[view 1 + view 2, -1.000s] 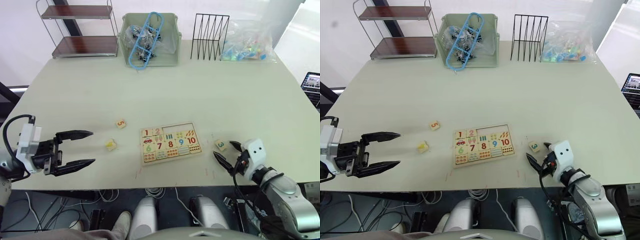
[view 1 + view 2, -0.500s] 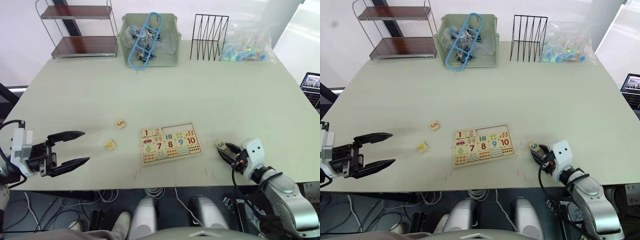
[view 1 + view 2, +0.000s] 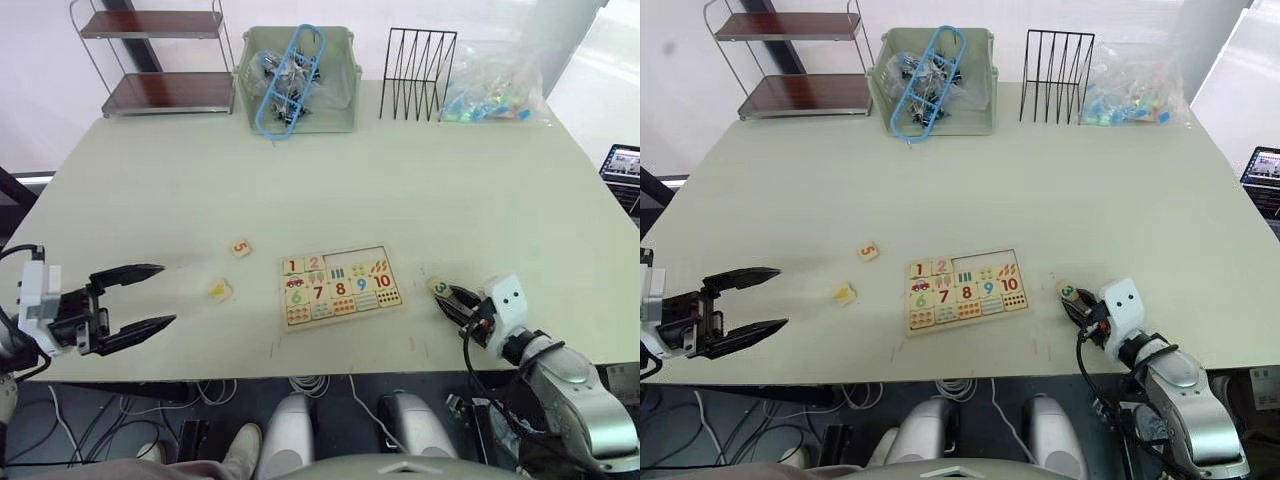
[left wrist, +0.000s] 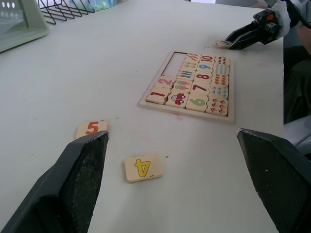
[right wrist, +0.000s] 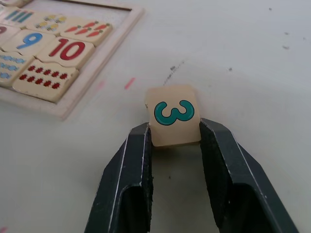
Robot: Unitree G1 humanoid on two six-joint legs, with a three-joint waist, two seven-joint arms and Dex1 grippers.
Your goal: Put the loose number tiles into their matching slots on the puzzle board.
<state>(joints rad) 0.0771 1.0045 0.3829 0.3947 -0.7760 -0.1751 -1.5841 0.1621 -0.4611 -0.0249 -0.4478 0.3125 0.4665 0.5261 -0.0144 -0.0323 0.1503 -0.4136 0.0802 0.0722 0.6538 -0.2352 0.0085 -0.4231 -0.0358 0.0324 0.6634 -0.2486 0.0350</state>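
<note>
— What do the arms look like?
— The right gripper (image 3: 447,297) has two slim black fingers (image 5: 127,184) on a white block; behind it a silver-grey forearm with black cables.
— And the left gripper (image 3: 143,297)?
— Long black tapered fingers (image 4: 73,180), black body, white wrist block, black cable loop.

A pale tabletop (image 3: 420,190) spans the frame. Along its far edge: shelf (image 3: 160,60) upper left, green bin (image 3: 297,80), wire rack (image 3: 418,72), plastic bag (image 3: 495,85).

Pale table (image 3: 450,190) bears puzzle board (image 3: 341,286), loose tiles (image 3: 240,247)
</note>
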